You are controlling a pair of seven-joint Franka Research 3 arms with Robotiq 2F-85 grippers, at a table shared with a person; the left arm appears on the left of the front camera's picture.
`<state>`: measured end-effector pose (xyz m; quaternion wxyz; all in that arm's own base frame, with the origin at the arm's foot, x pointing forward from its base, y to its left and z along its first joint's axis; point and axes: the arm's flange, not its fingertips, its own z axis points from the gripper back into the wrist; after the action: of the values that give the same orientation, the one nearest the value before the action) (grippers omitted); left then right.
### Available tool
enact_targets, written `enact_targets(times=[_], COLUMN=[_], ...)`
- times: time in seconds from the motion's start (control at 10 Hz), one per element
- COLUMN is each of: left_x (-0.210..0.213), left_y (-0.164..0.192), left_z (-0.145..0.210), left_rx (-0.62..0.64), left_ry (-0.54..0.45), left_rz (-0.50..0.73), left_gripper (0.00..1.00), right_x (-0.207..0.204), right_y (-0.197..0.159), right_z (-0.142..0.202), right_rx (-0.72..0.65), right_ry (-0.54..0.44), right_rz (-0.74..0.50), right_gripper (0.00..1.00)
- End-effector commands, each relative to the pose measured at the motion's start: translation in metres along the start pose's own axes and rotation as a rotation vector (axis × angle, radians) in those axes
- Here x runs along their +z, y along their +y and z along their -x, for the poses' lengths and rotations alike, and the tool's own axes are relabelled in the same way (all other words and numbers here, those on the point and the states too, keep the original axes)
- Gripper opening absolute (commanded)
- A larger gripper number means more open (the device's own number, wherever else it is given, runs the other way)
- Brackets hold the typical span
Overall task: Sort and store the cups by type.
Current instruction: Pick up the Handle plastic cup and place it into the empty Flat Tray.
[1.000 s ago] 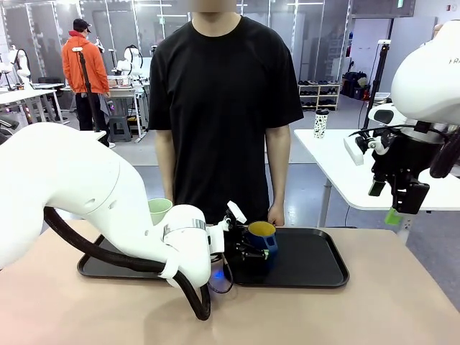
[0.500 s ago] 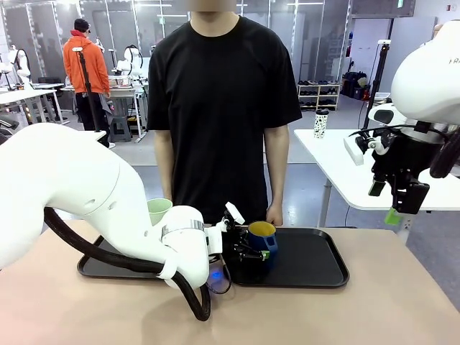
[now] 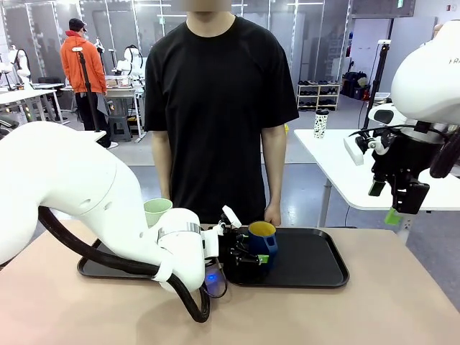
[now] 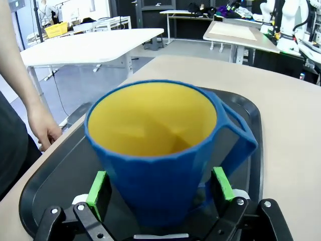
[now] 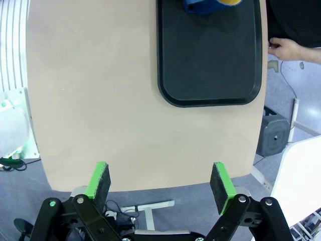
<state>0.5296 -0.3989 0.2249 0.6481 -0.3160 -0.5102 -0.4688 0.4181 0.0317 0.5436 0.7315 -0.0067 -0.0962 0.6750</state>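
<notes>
Mug (image 4: 160, 150) sits between my left gripper's (image 4: 160, 187) spread fingers, blue outside and yellow inside, standing upright on the right black tray (image 3: 316, 262); the green pads (image 4: 98, 191) flank its base on both sides, and I cannot tell whether they touch the wall, so I count it as released, not grasped. Its handle juts toward one pad's side, and I judge that the main hazard: if I draw back crookedly, a finger could catch the handle or wall and drag or tip the mug. The person's hand (image 3: 272, 214) rests at the tray's far edge, close enough that a fast move could brush it. The mint-green tumbler (image 3: 157, 211) stands on the left tray (image 3: 93, 267), just beyond my left arm, whose elbow could knock it in a wide swing. My right gripper (image 5: 159, 183) hangs spread and empty high above the bench (image 5: 100, 100), well apart from everything.
</notes>
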Motion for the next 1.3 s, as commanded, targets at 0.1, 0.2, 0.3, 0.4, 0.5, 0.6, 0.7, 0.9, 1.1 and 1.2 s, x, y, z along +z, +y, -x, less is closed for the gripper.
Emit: enact_targets(times=[0.1, 0.2, 0.3, 0.4, 0.5, 0.6, 0.7, 0.9, 1.1, 1.2], left_x=[0.026, 0.033, 0.041, 0.048, 0.054, 0.060, 0.065, 0.076, 0.090, 0.095], left_y=[-0.004, -0.003, -0.003, -0.006, -0.008, -0.009, -0.011, -0.010, -0.014, -0.016], left_z=[-0.006, -0.008, -0.009, -0.010, -0.012, -0.014, -0.017, -0.019, -0.018, -0.017], left_rx=[-0.030, -0.036, -0.020, -0.015, -0.002, 0.009, 0.013, 0.016, 0.009, 0.015], left_ry=[-0.004, 0.006, 0.022, 0.037, 0.062, 0.078, 0.090, 0.091, 0.119, 0.124], left_rz=[-0.036, -0.046, -0.067, -0.058, -0.062, -0.065, -0.066, -0.081, -0.084, -0.081], left_gripper=[1.00, 1.00, 1.00, 1.00, 1.00, 1.00, 1.00, 1.00, 1.00, 1.00], right_x=[0.000, 0.000, 0.000, 0.000, 0.000, 0.000, 0.000, 0.000, 0.000, 0.000], right_y=[0.001, 0.001, 0.001, 0.001, 0.001, 0.001, 0.001, 0.001, 0.001, 0.001], right_z=[0.000, 0.000, 0.000, 0.000, 0.000, 0.000, 0.000, 0.000, 0.000, 0.000], right_rx=[-0.017, -0.017, -0.017, -0.017, -0.017, -0.017, -0.017, -0.017, -0.017, -0.017], right_ry=[0.016, 0.016, 0.016, 0.016, 0.016, 0.016, 0.016, 0.016, 0.016, 0.016], right_rz=[0.002, 0.002, 0.002, 0.002, 0.002, 0.002, 0.002, 0.002, 0.002, 0.002], right_gripper=[1.00, 1.00, 1.00, 1.00, 1.00, 1.00, 1.00, 1.00, 1.00, 1.00])
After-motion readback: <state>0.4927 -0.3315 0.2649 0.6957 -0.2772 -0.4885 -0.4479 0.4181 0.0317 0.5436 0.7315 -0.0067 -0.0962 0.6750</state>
